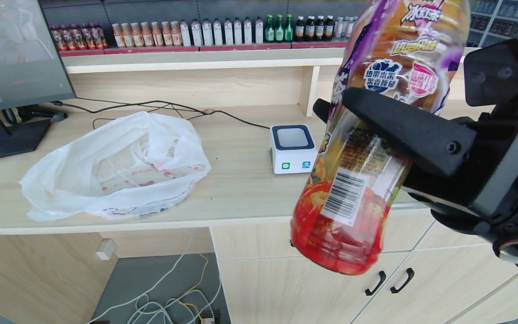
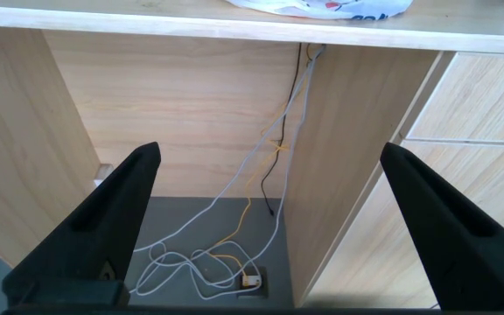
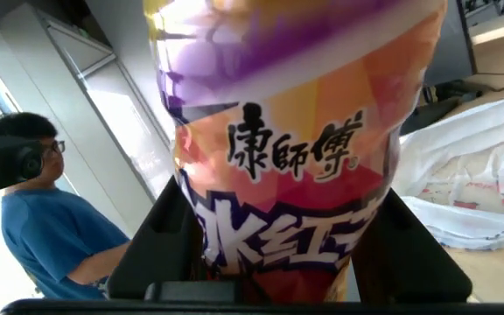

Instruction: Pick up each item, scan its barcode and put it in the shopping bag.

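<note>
One large tea bottle (image 1: 344,216) hangs tilted in the head view, pinched between the fingers of the right gripper (image 1: 337,103). It is held in front of the counter (image 1: 241,189) edge, its barcode label facing outward. A white scanner (image 1: 292,148) stands on the counter just beside the bottle, between it and the open white shopping bag (image 1: 115,171). A monitor (image 1: 11,49) stands beyond the bag, and rows of drinks (image 1: 205,31) line the back shelf.

Left wrist view: the left gripper (image 2: 269,157) is spread wide with nothing between its fingers. It sits below counter level, facing a recess with loose cables (image 2: 226,254).

Right wrist view: the bottle sits clamped between both fingers, and the shopping bag lies on the counter beyond.
</note>
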Available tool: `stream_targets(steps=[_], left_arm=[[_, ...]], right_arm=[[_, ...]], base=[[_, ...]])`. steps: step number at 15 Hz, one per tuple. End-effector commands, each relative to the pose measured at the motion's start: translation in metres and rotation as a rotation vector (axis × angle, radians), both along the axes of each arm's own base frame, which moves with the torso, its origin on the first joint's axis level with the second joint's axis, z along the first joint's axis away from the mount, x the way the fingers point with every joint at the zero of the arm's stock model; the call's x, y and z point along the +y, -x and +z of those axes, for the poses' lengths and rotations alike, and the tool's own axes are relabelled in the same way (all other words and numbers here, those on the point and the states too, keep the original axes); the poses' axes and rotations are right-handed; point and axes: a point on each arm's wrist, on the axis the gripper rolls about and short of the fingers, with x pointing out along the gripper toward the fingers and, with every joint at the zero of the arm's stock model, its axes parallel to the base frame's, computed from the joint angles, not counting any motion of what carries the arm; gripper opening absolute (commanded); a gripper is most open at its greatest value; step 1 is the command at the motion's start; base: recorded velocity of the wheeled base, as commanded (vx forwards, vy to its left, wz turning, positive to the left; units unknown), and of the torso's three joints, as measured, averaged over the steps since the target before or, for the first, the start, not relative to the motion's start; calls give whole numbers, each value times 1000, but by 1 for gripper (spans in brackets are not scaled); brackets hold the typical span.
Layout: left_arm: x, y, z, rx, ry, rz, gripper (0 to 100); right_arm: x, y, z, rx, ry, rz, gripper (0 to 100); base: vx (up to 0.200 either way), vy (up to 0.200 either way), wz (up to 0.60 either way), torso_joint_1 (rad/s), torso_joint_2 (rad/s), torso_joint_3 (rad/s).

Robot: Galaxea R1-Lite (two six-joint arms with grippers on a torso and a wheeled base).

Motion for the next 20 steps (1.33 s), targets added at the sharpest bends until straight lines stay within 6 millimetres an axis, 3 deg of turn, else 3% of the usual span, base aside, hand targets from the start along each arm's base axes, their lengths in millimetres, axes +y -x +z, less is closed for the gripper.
stream_targets(steps=[1, 5, 11, 14, 17, 20], left_arm=[[0, 0, 0, 0, 0, 0, 100], [0, 0, 0, 0, 0, 0, 100], [0, 0, 0, 0, 0, 0, 100], [0, 0, 0, 0, 0, 0, 100], [0, 0, 0, 0, 0, 0, 100], [0, 0, 0, 0, 0, 0, 100]], right_arm=[[-18, -12, -10, -6, 34, -106, 0], [-51, -32, -43, -61, 166, -345, 0], [-78, -43, -50, -271, 277, -673, 0], [-81, -48, -49, -293, 298, -958, 0], [-75, -49, -43, -376, 336, -1051, 0], [-56, -54, -30, -374, 378, -1130, 0]], base=[[0, 0, 0, 0, 0, 0], [0, 0, 0, 0, 0, 0], [0, 0, 0, 0, 0, 0], [0, 0, 0, 0, 0, 0], [0, 0, 0, 0, 0, 0], [0, 0, 0, 0, 0, 0]])
